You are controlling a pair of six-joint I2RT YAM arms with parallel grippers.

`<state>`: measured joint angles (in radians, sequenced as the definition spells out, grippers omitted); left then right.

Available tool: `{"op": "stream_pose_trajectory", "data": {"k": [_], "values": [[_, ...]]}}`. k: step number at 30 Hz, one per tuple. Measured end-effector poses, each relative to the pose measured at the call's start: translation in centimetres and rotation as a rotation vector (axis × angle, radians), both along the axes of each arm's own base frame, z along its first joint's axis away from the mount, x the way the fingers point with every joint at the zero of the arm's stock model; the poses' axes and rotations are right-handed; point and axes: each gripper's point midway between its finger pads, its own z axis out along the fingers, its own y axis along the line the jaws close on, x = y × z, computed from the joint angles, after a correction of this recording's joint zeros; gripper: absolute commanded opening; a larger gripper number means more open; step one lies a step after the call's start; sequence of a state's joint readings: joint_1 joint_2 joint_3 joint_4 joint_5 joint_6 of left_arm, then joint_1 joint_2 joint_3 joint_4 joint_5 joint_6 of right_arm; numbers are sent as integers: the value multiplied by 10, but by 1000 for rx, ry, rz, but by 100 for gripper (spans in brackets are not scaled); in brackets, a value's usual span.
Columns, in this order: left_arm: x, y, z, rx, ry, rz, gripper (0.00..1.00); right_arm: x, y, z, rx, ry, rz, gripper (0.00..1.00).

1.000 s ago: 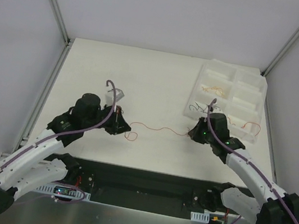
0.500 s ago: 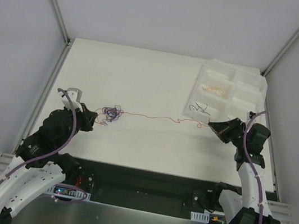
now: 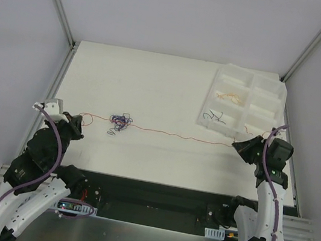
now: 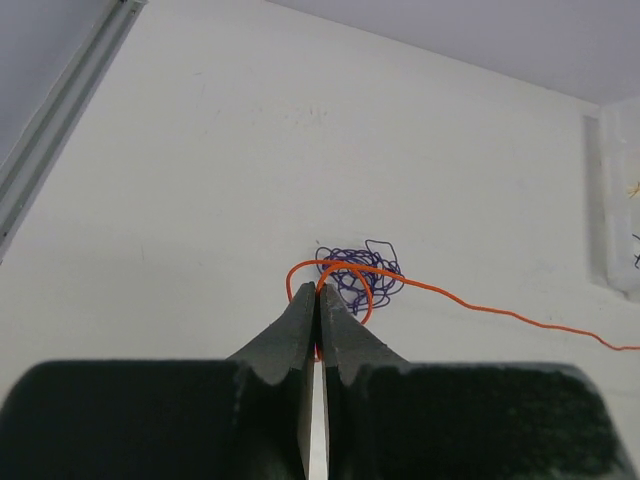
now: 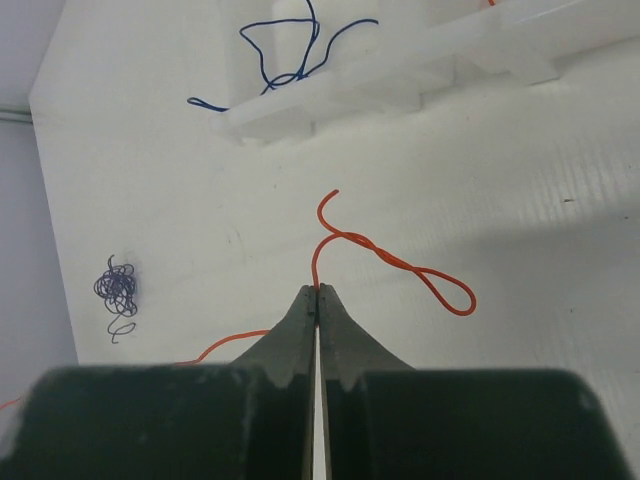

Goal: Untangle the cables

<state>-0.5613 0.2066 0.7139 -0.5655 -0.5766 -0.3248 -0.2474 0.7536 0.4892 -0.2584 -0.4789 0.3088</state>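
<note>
A thin orange cable is stretched almost straight across the table between my two grippers. My left gripper is shut on its left end, where it curls into a loop in front of the jaws. My right gripper is shut on the right end; past the jaws a twisted tail with a small loop lies free. A tiny purple-blue knot sits on the table just beyond the orange strand, near the left gripper, and shows at far left in the right wrist view.
A white compartmented tray stands at the back right, holding an orange wire and a dark curly wire. An aluminium rail borders the table's left side. A dark strip runs along the near edge.
Both arms have drawn apart, left going left and right going right. The orange cable has pulled out nearly straight and slid free of the purple knot, which stays on the table.
</note>
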Motion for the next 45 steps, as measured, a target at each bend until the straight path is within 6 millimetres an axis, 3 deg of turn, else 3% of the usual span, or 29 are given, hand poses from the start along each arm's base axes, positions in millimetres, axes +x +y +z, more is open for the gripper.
{"op": "stream_pose_trajectory", "data": {"k": [3, 6, 11, 16, 19, 21, 23, 26, 31, 33, 37, 42, 45], "values": [[2, -7, -1, 13, 9, -37, 0, -3, 1, -2, -18, 2, 24, 0], [11, -39, -9, 25, 72, -172, 0, -6, 13, -2, -42, -10, 90, 0], [33, -142, -59, -5, 360, -573, 0, -22, 72, 9, -86, -62, 371, 0], [30, -230, -104, -109, 662, -869, 0, -47, 126, 15, -109, -96, 617, 0], [26, -272, -106, -148, 723, -987, 15, -57, 148, 5, -123, -74, 710, 0], [29, -295, -104, -179, 733, -1037, 33, -59, 155, -3, -134, -52, 731, 0], [35, -303, -109, -200, 745, -1029, 51, -58, 159, -8, -139, -36, 731, 0], [38, -302, -117, -212, 772, -1002, 66, -54, 162, -15, -152, -17, 722, 0], [34, -286, -112, -215, 751, -968, 69, -44, 161, -24, -193, 13, 687, 0], [34, -275, -99, -216, 720, -959, 69, -36, 161, -25, -213, 27, 664, 0], [50, -245, -52, -232, 573, -912, 70, -19, 170, -24, -244, 52, 647, 3], [74, -220, 3, -212, 394, -846, 71, -12, 210, -19, -256, 51, 721, 6], [85, -211, 23, -174, 315, -795, 70, -11, 238, -17, -266, 45, 771, 6]]}}
